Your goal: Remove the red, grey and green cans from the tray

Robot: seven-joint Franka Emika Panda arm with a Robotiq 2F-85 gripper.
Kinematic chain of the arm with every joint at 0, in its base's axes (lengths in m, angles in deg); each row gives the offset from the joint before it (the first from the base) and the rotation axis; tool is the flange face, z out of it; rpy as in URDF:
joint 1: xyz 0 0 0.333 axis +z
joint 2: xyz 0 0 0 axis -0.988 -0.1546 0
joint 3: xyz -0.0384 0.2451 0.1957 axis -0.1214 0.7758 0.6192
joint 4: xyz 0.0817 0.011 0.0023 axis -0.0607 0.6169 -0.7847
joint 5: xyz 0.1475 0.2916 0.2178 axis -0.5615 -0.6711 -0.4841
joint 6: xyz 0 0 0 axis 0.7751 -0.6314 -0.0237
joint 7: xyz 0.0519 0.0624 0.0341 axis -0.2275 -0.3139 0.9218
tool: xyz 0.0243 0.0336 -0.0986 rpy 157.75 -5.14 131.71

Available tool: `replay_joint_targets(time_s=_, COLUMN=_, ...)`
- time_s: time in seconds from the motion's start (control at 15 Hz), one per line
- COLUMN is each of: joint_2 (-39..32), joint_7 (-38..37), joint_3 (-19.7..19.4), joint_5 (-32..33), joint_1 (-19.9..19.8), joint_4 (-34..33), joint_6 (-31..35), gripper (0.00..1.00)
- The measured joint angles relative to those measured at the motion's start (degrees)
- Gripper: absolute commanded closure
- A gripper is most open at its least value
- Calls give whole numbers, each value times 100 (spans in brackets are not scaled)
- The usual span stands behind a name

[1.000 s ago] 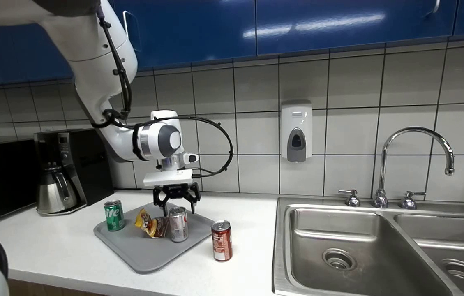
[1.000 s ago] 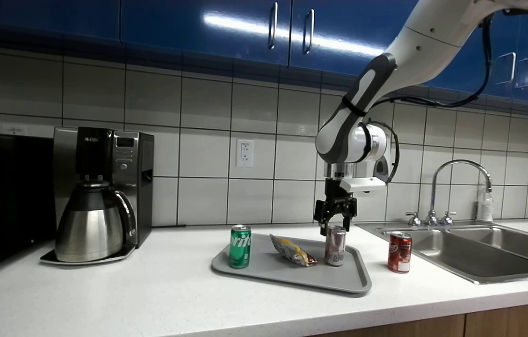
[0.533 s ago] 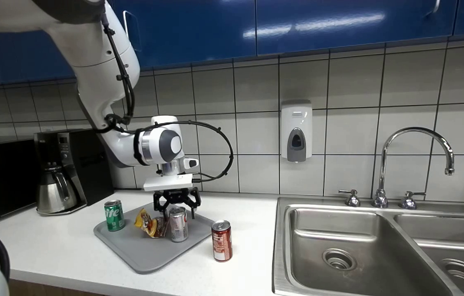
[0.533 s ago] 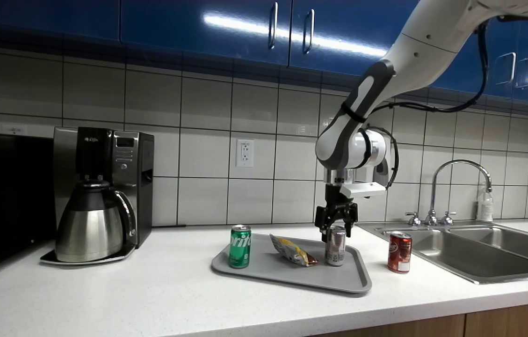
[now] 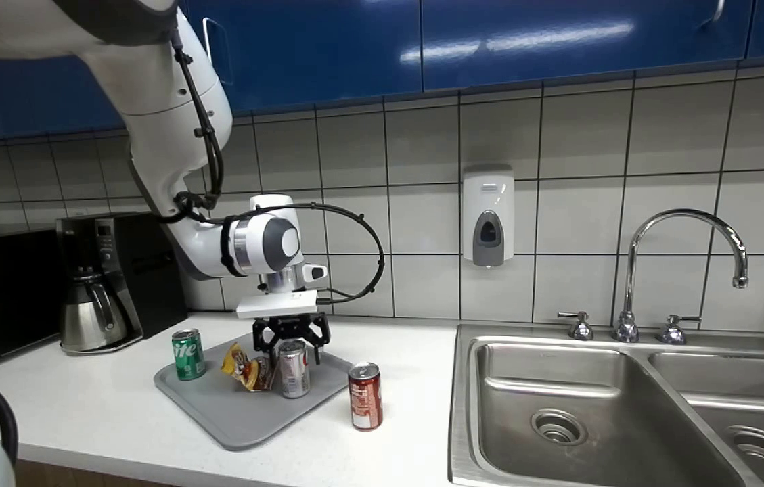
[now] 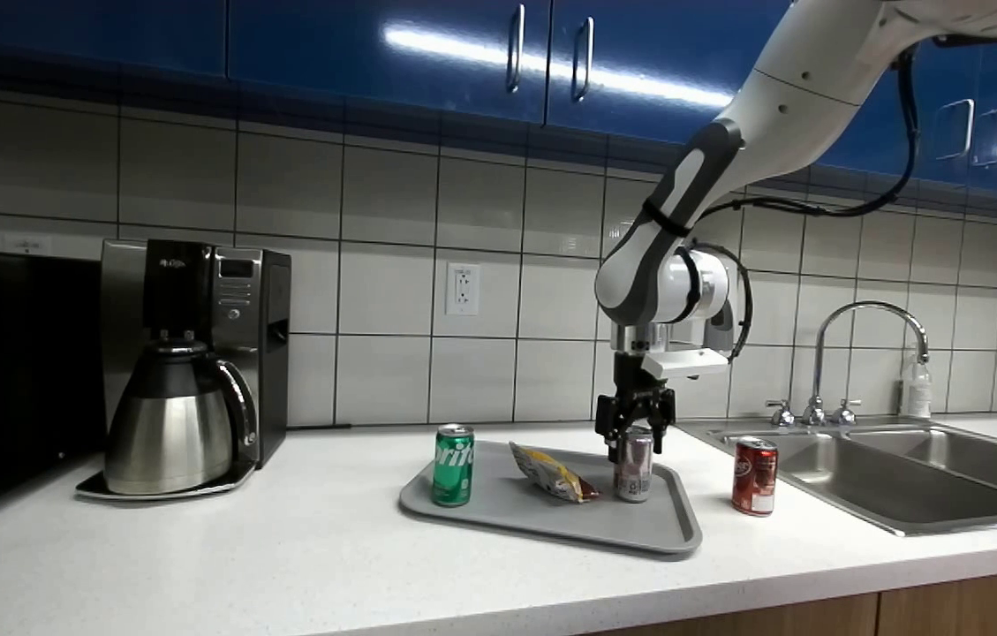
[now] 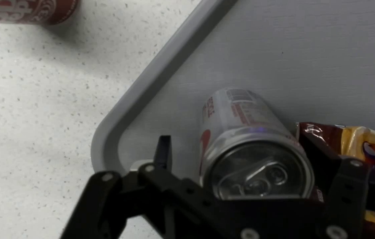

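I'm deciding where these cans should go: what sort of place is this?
Most likely a kitchen, though home or office I can't tell: a steel sink, a coffee maker and blue wall cupboards suggest it.

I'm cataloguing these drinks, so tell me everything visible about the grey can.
The grey can is a short, silvery, metallic-looking cylinder with red printing, a rimmed top and a pull tab. It stands upright on the tray, the snack bag close beside it. The open jaws of the gripper straddle its upper end; one finger stands clear, the other's contact is unclear.
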Motion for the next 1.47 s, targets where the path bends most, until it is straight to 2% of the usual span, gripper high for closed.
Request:
replay_joint_targets(time_s=0.2, joint_2=-1, joint_7=-1, joint_3=1, joint_5=0, joint_1=0, joint_4=0, joint_6=46, gripper=58)
replay_joint_targets(time_s=0.27, joint_2=-1, joint_7=-1, joint_3=1, joint_5=0, joint_1=0, joint_4=0, joint_6=54, gripper=62)
replay_joint_targets(time_s=0.93, joint_2=34, joint_7=-12, joint_3=-46, joint_5=-1, joint_1=-48, joint_4=-36, joint_6=72, gripper=62)
replay_joint_targets(time_s=1.47, joint_2=62, joint_7=-42, joint_3=-387, joint_5=-2, joint_1=-347, joint_4=-510, joint_6=64, gripper=62)
